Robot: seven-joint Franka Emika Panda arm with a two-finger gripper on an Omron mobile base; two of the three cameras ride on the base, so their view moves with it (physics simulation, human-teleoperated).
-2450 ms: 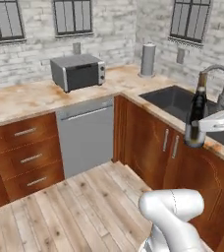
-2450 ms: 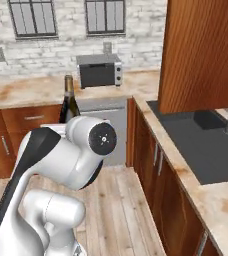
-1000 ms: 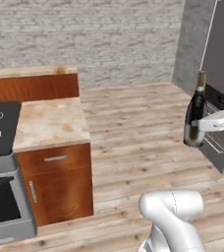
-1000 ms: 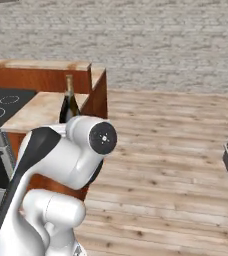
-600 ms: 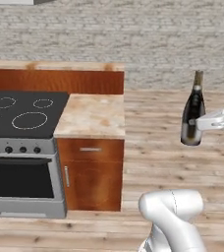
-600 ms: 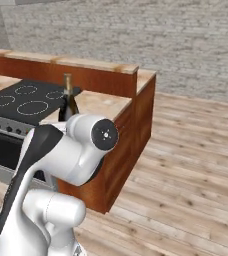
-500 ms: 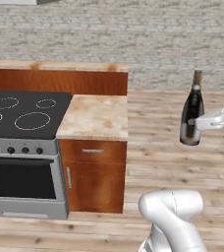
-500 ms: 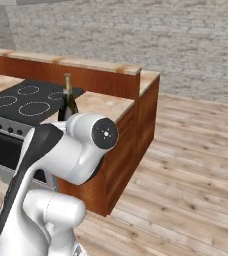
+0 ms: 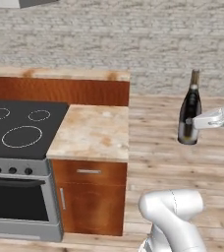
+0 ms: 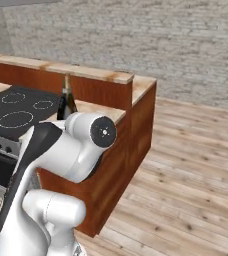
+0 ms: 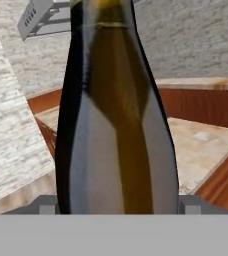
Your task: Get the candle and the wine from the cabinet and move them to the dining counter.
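Biggest thing in frame is the kitchen island block: a black stove [image 9: 20, 130] with ring burners set beside a beige marbled stone top, and behind it a raised ledge with reddish wood front, which reads as the dining counter [image 9: 70, 75]; its top has rusty stains and looks bare from here. Brick wall behind, wood plank floor [image 9: 182, 162] to the right. The white arm rises from the lower right of the left base view and reaches out to the side, well off the counter, over open floor. The wine [image 9: 189, 110] is carried upright in mid-air, neck up, pale foil at the top, likely kept vertical and clear of the counter edge so it travels safely while the base drives toward the drop-off. In the right base view the wine's neck pokes up behind the arm, in line with the stove. The gripper [image 9: 196, 122] clamps the wine around its lower body from the side; fingers closed against the glass, with the hand view showing the dark bottle sitting right between the finger tips, close to the lens. Candle is not accounted for here. Judging by this, the wine is mid-transport, placement on the dining counter not yet done.
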